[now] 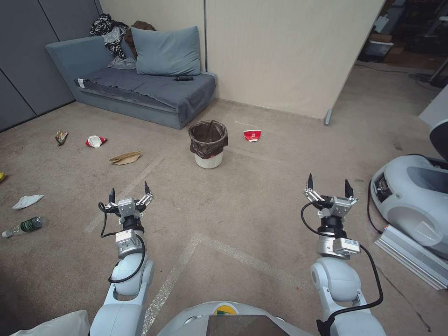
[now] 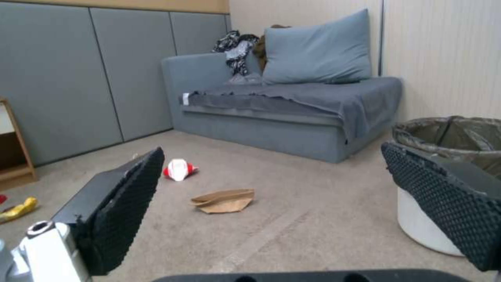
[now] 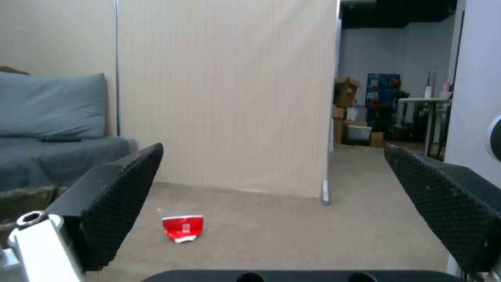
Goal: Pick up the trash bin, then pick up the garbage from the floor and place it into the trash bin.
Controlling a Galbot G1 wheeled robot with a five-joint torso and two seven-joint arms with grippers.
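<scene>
Both your left gripper (image 1: 129, 190) and right gripper (image 1: 329, 185) hover spread, empty. The trash bin (image 1: 208, 144) stands ahead between them: probably light, thin-walled; pinch its bag-wrapped rim.

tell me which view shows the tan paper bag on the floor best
The left wrist view: the flattened tan paper bag lies on the carpet framed between the open left gripper fingers, large and unobstructed. The head view shows the same bag smaller, left of the white plastic trash bin.
</scene>
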